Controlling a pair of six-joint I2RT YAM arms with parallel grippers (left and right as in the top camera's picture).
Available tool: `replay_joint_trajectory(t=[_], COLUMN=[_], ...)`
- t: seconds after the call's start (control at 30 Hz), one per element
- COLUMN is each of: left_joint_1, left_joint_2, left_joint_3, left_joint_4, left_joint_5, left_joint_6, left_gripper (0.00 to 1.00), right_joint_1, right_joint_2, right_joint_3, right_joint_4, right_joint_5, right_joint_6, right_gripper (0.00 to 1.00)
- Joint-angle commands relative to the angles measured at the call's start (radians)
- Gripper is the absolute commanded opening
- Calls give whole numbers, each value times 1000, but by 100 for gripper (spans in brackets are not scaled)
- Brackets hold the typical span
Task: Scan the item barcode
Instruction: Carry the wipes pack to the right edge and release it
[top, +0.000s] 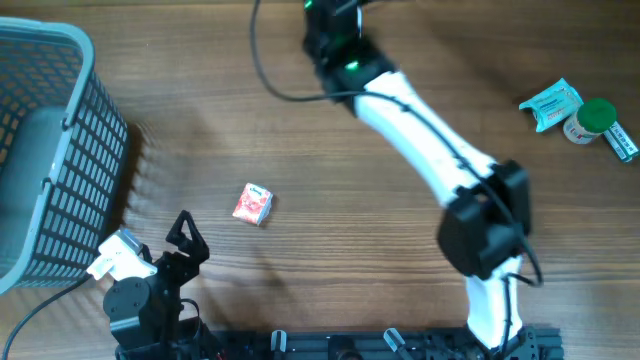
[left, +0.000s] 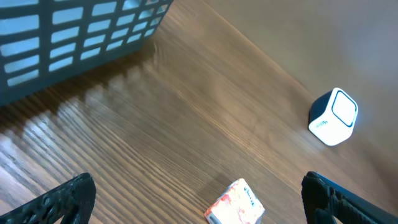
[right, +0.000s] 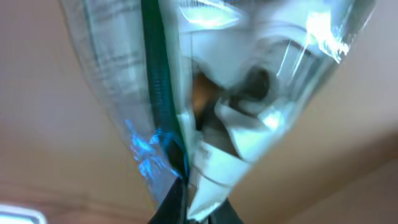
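text: none legible | small red carton (top: 252, 204): print blurred | clear packet (right: 249, 74): markings perhaps, unreadable

Soft even light covers the table (top: 200, 120), but glare and blur smear the clear bag (right: 267, 37).

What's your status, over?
Left gripper open over table. Right gripper shut on clear packet. Scanner unobstructed; red-white box lies apart.
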Motion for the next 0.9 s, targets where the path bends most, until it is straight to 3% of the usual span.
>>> replay_joint_trajectory(t=[0.0, 0.07, 0.2, 0.3, 0.4, 0.47, 0.53, 0.63, 0.77, 0.87], left_joint_1=[2, 2, 2, 2, 2, 2, 2, 2, 2, 2], left_joint_2=[-5, -5, -5, -5, -5, -5, -5, -5, -5, -5], left_joint_3=[0, 0, 0, 0, 0, 0, 0, 0, 0, 0], left_joint_4=[3, 3, 3, 3, 3, 3, 3, 3, 3, 3], left_joint_5=[-7, -7, -7, -7, -7, -7, -7, -7, -7, -7], left_joint_6=[-5, -5, -5, -5, -5, -5, -5, -5, -5, -5], left_gripper=[100, 100, 100, 100, 100, 100, 100, 100, 100, 100], right_joint_1=[-201, -387, -698, -814, -877, -918, -973, -1006, -1030, -1049], right_joint_2=[-25, -22, -20, -21, -33, -97, -177, -214, -171, -127], right_joint_3=[-16, -17, -17, -17, -14, -14, -14, -14, -40, -143], right_joint_4=[-308, -591, -843, -848, -815, -799, -774, -643, -597, -544], right_joint_5=[-28, -301, -683, -786, -687, -821, -715, -384, -335, -61], right_joint_6=[364, 566, 795, 872, 943, 955, 1004, 760, 697, 732], right_gripper=[4, 4, 4, 4, 4, 4, 4, 4, 5, 4])
